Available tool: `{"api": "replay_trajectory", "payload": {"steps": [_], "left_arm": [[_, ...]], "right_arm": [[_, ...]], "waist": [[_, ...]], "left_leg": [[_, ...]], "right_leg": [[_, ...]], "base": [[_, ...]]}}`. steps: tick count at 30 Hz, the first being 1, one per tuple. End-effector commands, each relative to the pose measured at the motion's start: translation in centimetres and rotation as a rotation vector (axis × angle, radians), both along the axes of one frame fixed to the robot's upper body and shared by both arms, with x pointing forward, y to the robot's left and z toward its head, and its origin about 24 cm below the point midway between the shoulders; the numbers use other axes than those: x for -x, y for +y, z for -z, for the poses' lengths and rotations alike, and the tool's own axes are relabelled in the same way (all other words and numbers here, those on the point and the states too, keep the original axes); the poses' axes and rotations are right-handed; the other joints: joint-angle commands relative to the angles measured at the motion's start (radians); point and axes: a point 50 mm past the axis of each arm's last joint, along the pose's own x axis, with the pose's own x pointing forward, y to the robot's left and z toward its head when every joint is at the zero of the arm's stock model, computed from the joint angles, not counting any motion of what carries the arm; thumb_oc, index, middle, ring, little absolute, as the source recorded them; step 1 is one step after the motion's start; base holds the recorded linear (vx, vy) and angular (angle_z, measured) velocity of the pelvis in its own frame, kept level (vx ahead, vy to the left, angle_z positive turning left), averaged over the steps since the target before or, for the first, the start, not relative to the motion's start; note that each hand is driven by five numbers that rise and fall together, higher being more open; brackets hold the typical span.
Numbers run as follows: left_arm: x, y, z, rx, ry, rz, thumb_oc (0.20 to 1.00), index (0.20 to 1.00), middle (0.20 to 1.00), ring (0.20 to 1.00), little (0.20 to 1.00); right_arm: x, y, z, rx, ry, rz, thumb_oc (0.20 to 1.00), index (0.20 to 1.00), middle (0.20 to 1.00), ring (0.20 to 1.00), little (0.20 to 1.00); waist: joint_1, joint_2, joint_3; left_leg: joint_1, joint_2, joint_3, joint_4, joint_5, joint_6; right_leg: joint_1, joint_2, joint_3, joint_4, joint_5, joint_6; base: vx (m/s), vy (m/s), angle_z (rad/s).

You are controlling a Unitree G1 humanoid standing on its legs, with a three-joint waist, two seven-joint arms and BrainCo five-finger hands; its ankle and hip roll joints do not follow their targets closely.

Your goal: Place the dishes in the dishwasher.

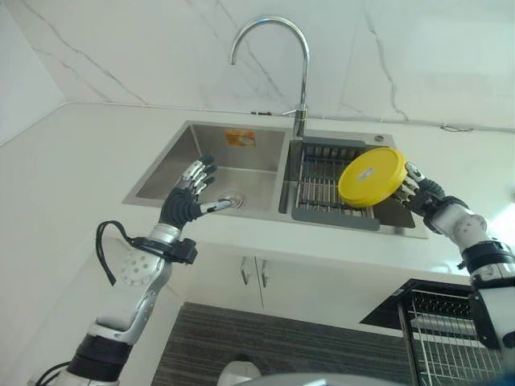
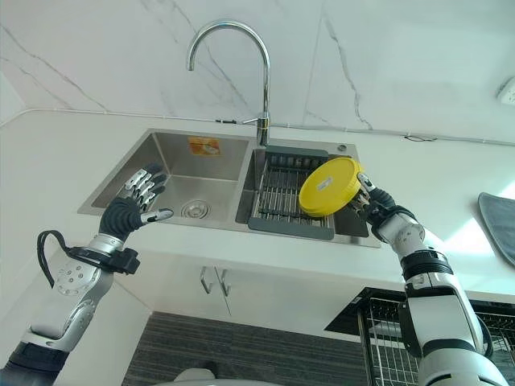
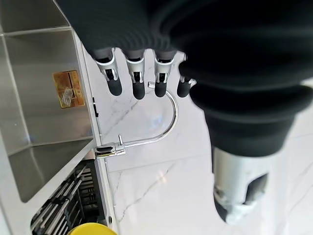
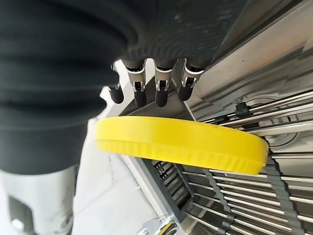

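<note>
A round yellow plate [image 1: 372, 177] hangs tilted on edge over the dark drying rack [image 1: 320, 186] in the sink's right basin. My right hand [image 1: 421, 193] is behind the plate and open beside its rim. In the right wrist view the fingers [image 4: 160, 87] lie along one side of the yellow plate [image 4: 181, 144], with the rack's bars beneath it. My left hand [image 1: 190, 195] hovers open over the front edge of the left basin [image 1: 211, 165], fingers spread, holding nothing. The dishwasher's wire basket [image 1: 451, 334] stands pulled out at the lower right, below the counter.
A tall curved faucet [image 1: 302, 64] rises between the two basins. The left basin has a drain [image 1: 232, 198] and an orange sticker [image 1: 241, 137] on its back wall. White counter surrounds the sink. Cabinet doors with handles [image 1: 251, 271] sit under it.
</note>
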Motion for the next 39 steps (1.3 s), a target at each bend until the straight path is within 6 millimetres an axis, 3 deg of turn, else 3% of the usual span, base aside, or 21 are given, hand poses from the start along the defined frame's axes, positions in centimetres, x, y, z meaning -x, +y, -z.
{"api": "replay_trajectory", "payload": {"steps": [1, 30, 39], "left_arm": [[-0.5, -1.1, -2.1, -0.014, -0.082, 0.084, 1.000, 1.000, 1.000, 1.000, 1.000], [-0.5, -0.8, -2.2, -0.038, -0.068, 0.085, 1.000, 1.000, 1.000, 1.000, 1.000], [-0.7, -0.5, -2.7, -0.043, -0.089, 0.086, 1.000, 1.000, 1.000, 1.000, 1.000]], "right_arm": [[-2.2, -0.5, -5.9, 0.109, -0.139, -0.027, 1.000, 1.000, 1.000, 1.000, 1.000], [-2.3, -1.6, -6.8, 0.144, -0.112, 0.037, 1.000, 1.000, 1.000, 1.000, 1.000], [-2.3, -3.2, -9.0, 0.155, -0.184, 0.128, 1.000, 1.000, 1.000, 1.000, 1.000]], "waist": [[0.037, -0.008, -0.016], [0.067, -0.001, 0.021], [0.082, 0.015, 0.044]], "left_leg": [[0.010, 0.006, -0.011, 0.005, -0.081, -0.031], [-0.013, -0.005, -0.048, 0.005, -0.074, -0.026], [-0.051, -0.012, -0.075, 0.005, -0.065, -0.024]], "right_leg": [[0.036, -0.033, 0.021, 0.002, -0.111, 0.017], [0.029, -0.041, 0.028, 0.002, -0.106, 0.028], [0.001, -0.048, 0.031, 0.002, -0.098, 0.034]], "base": [[0.00, 0.000, 0.00], [0.01, -0.002, 0.02], [-0.03, 0.004, 0.05]]}}
